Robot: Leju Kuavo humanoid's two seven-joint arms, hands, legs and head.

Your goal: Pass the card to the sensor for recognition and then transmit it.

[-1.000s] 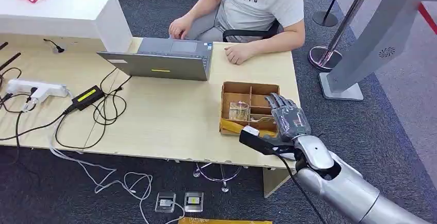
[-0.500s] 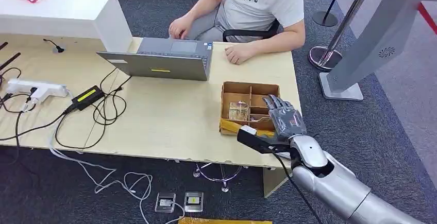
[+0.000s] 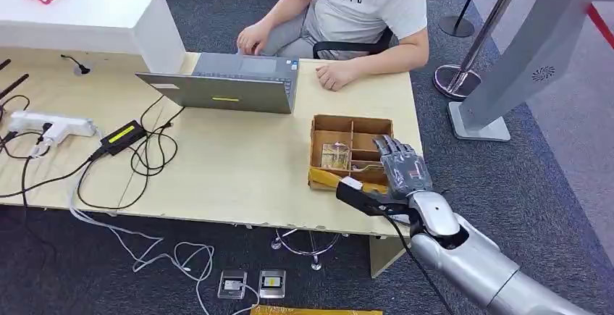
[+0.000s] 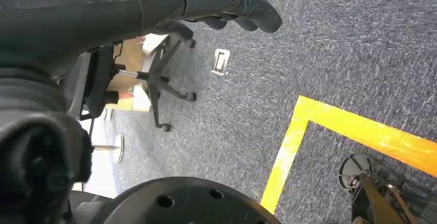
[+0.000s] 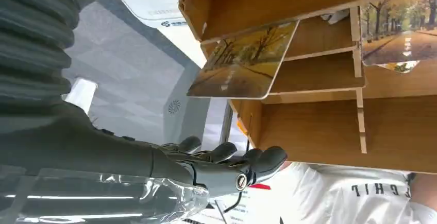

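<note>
The right hand (image 3: 402,166), fingers spread and holding nothing, hovers over the wooden tray (image 3: 327,124), a card (image 5: 242,68) propped just ahead for picking.

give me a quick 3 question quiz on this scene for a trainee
1. True or false: the right hand already holds a card.
2. Multiple choice: the wooden box sits on the desk (a) beside the power strip, (b) near the desk's right end, by the right hand, (c) on the laptop.
3. What picture is printed on the card that sticks out over the box wall in the right wrist view?

Key
1. False; its fingers are spread by the box with nothing in them.
2. b
3. A road lined with yellow-leaved trees.
</note>
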